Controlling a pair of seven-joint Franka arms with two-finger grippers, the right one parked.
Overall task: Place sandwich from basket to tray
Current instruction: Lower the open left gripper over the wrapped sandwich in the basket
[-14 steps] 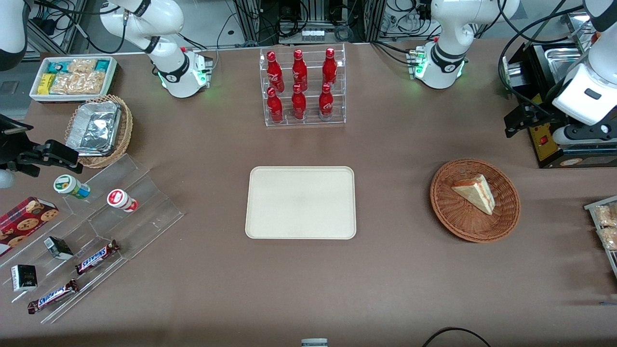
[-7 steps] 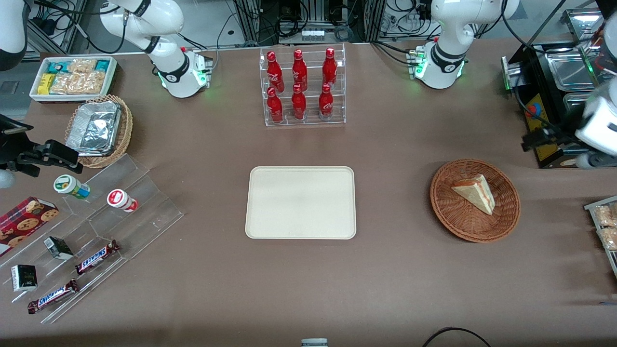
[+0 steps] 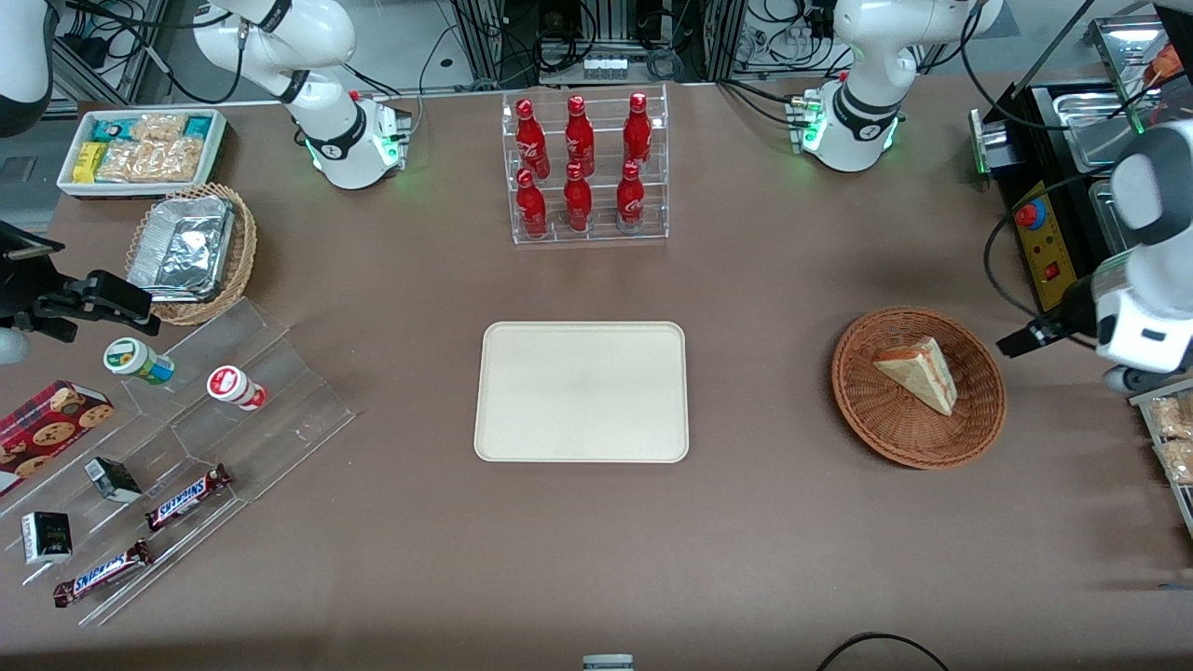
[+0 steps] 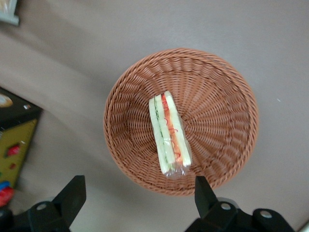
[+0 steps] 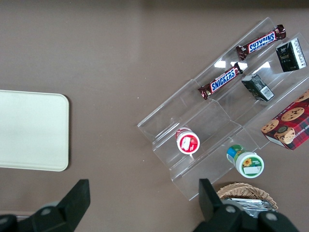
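Since nothing is picked up yet, could still go wrong: tray point(image 3: 582, 391) well apart from wide-open, empty gripper point(image 4: 137, 191), so maybe a drop on the way. Round brown basket point(image 4: 227, 121) under jaws, rim could bump. Sandwich point(image 4: 169, 133) lying inside: pale, red-green stripes, shiny wrap, maybe slippery.

My gripper point(image 4: 137, 195), hanging above the basket point(image 4: 227, 96), has matt black plastic fingers point(image 4: 72, 193), set wide apart. The basket is rough woven wicker, reddish-brown and dull. The sandwich point(image 4: 169, 133) in it is soft pale bread under a clear, shiny plastic wrap. The tray point(image 3: 581, 391) looks smooth, cream and matt. The table point(image 3: 764, 522) has a flat, matt brown cover. My arm's shell point(image 3: 1151, 242) is glossy white plastic.
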